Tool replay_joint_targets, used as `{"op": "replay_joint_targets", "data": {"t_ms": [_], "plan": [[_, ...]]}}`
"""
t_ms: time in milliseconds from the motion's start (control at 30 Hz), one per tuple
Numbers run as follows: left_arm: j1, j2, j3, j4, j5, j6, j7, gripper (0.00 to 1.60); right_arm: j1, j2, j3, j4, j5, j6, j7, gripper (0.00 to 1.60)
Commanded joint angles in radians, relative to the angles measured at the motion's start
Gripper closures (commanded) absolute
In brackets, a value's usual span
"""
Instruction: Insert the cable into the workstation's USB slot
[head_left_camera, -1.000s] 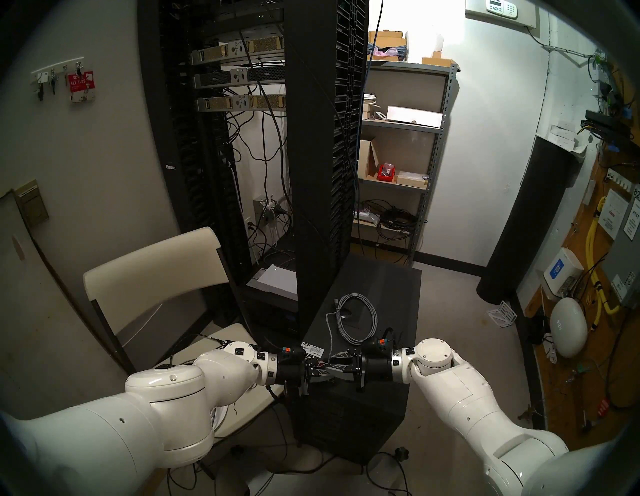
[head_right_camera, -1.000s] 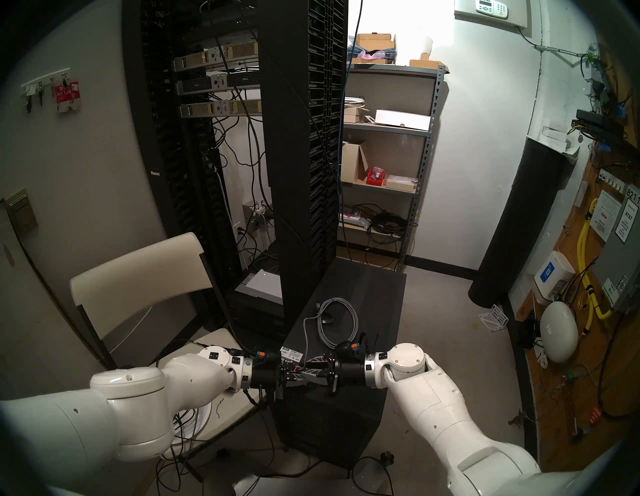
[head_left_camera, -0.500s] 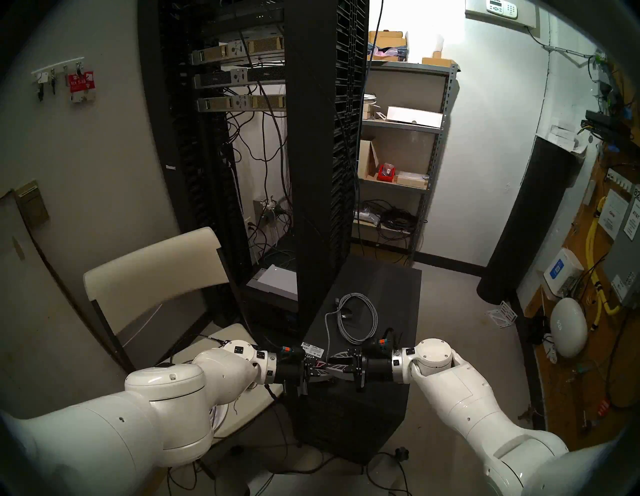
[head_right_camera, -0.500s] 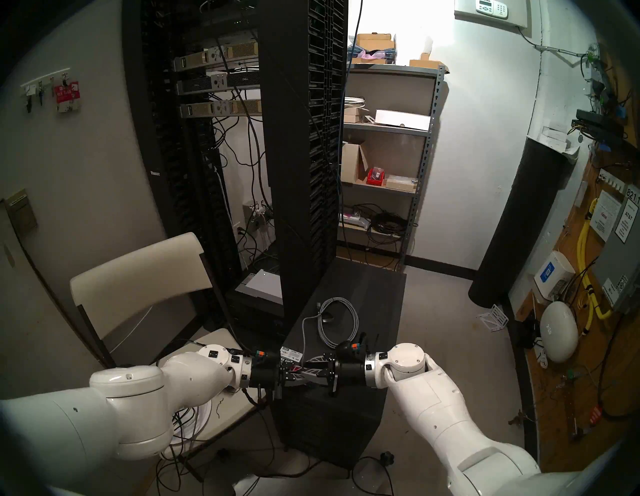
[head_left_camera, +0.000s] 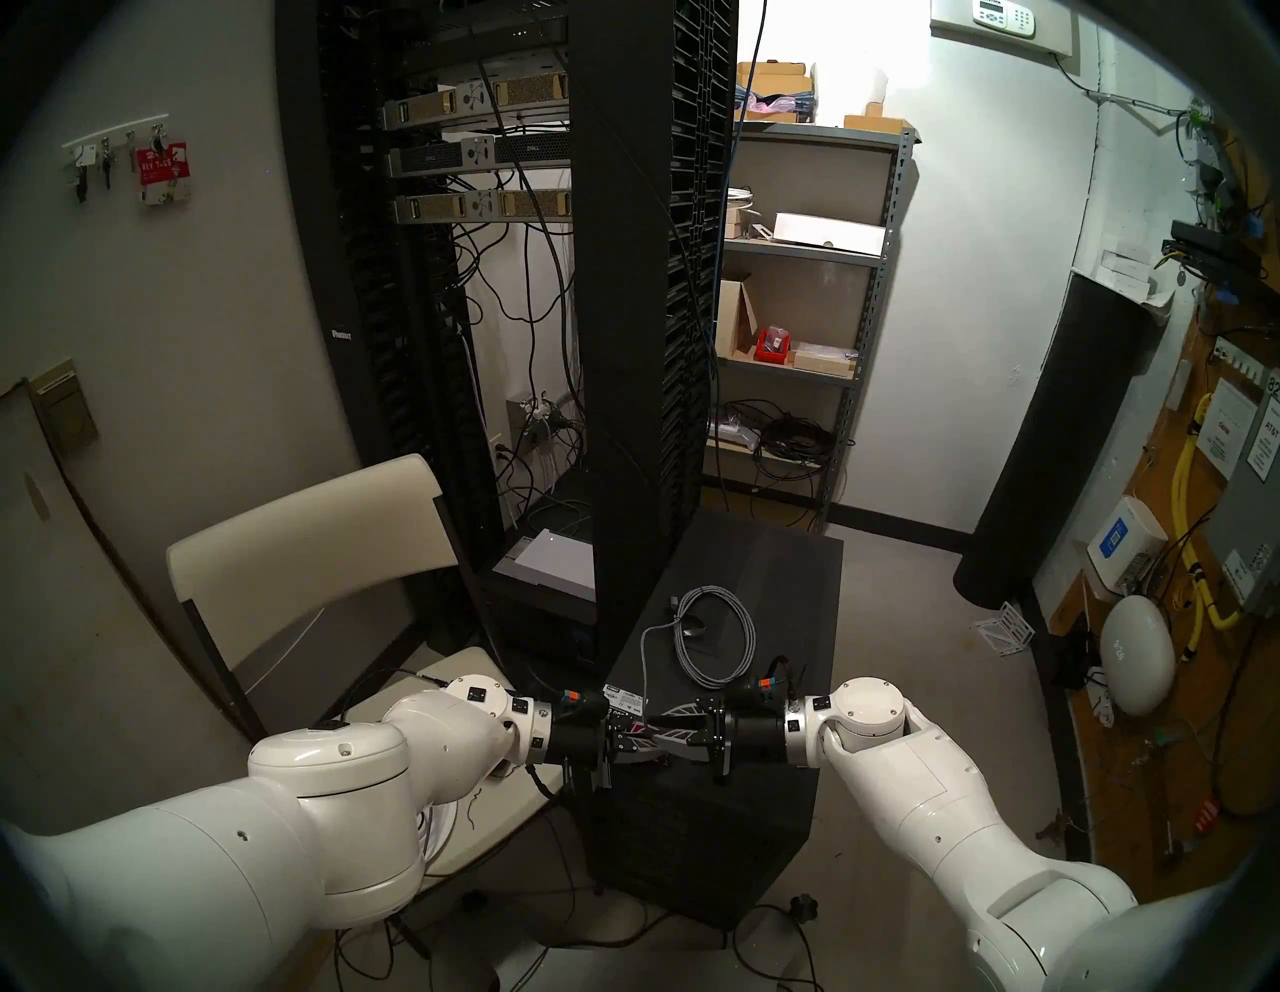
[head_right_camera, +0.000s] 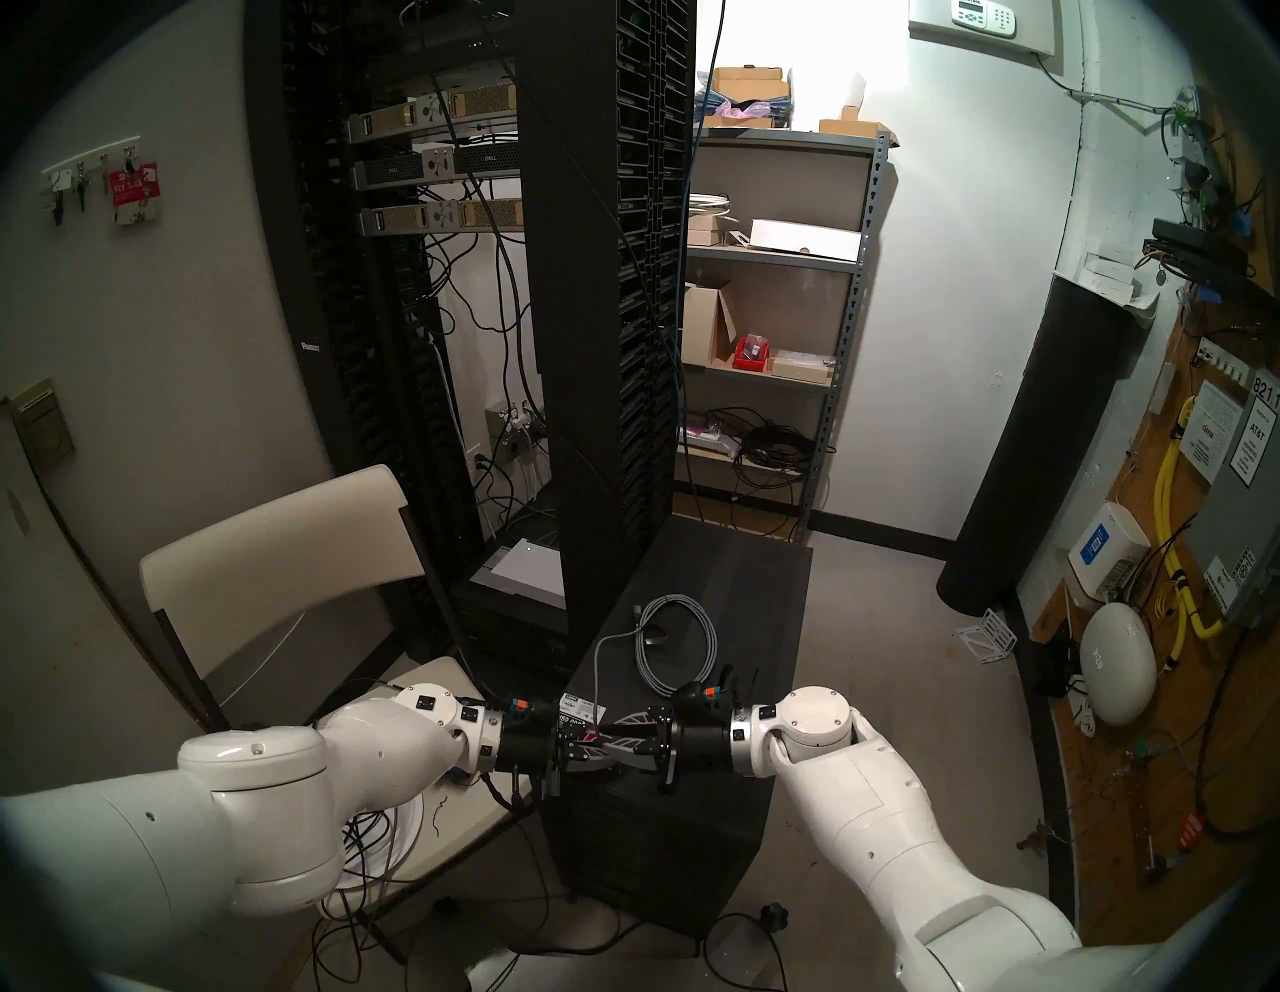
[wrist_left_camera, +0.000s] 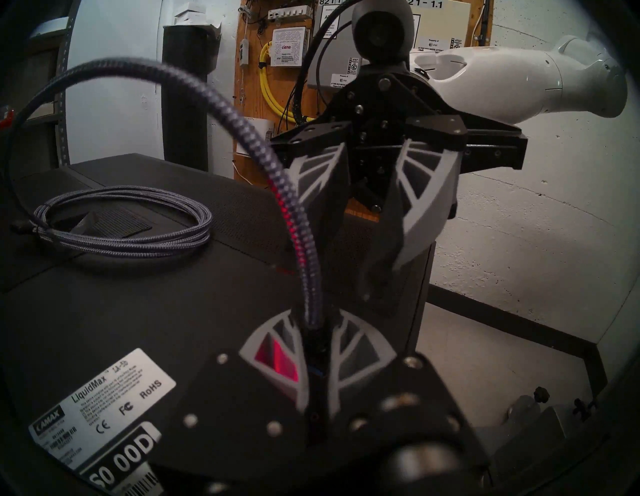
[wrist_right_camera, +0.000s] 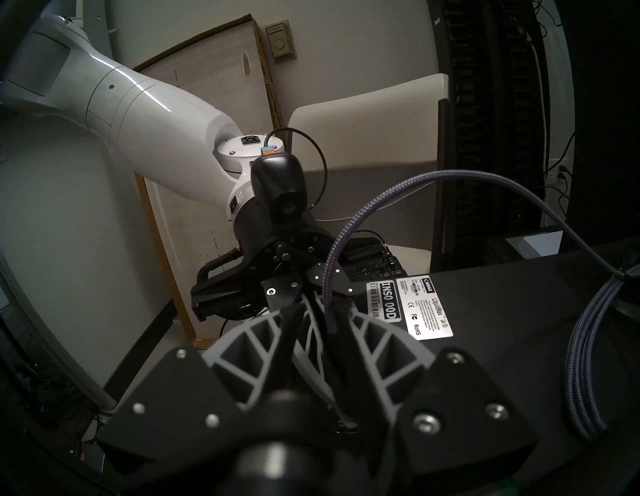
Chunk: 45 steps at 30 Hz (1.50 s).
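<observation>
Both grippers meet above the near edge of the workstation, fingertip to fingertip. The left gripper is clenched on the cable just behind its dark plug end, so the braided line rises from between its fingers and arches back to the coil lying near the middle of the workstation's top, toward its left edge. The right gripper reaches in from the other side with its jaws partly parted around the left gripper's fingertips; whether its pads already press the plug I cannot tell, since the tips overlap in shadow.

My reading is that the step in hand is a regrasp or handover of the plug end between the two hands, ahead of any insertion. No USB slot is visible in these views, and the plug is well away from any face of the case.

Next, the receiving hand needs a firm, square hold on the plug body, its tip left free. The coil's slack should follow without snagging on the sticker corner or the top's edge.
</observation>
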Motion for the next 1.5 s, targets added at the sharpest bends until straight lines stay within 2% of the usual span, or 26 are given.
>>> {"op": "replay_joint_targets", "data": {"t_ms": [0, 333, 533, 667, 800, 967, 1133, 1433, 1467], "plan": [[-0.004, 0.007, 0.000, -0.014, -0.002, -0.002, -0.067, 1.60, 0.007, -0.006, 0.002, -0.010, 0.004, -0.002, 0.002, 0.81], [-0.010, 0.007, 0.002, -0.030, 0.003, -0.012, -0.069, 1.60, 0.014, -0.013, 0.003, 0.008, 0.001, -0.002, 0.003, 0.74], [-0.011, 0.008, 0.005, -0.034, 0.009, -0.018, -0.062, 1.60, 0.021, -0.020, 0.001, 0.026, -0.003, -0.006, 0.001, 0.58], [-0.010, 0.010, 0.007, -0.036, 0.011, -0.022, -0.058, 1.60, 0.022, -0.024, 0.003, 0.035, -0.006, -0.008, -0.004, 0.57], [-0.009, 0.014, 0.009, -0.042, 0.011, -0.024, -0.056, 1.60, 0.028, -0.029, 0.004, 0.045, -0.009, -0.014, -0.006, 0.67], [-0.008, 0.018, 0.021, -0.050, 0.019, -0.033, -0.048, 1.60, 0.045, -0.039, 0.002, 0.067, -0.014, -0.029, -0.010, 0.69], [-0.007, 0.020, 0.035, -0.053, 0.027, -0.044, -0.036, 1.60, 0.049, -0.043, 0.004, 0.074, -0.016, -0.035, -0.013, 0.81], [-0.007, 0.026, 0.046, -0.065, 0.031, -0.051, -0.028, 1.60, 0.066, -0.050, 0.002, 0.095, -0.018, -0.048, -0.012, 0.85], [-0.007, 0.026, 0.046, -0.066, 0.031, -0.051, -0.027, 1.60, 0.066, -0.051, 0.002, 0.096, -0.019, -0.049, -0.012, 0.98]]}}
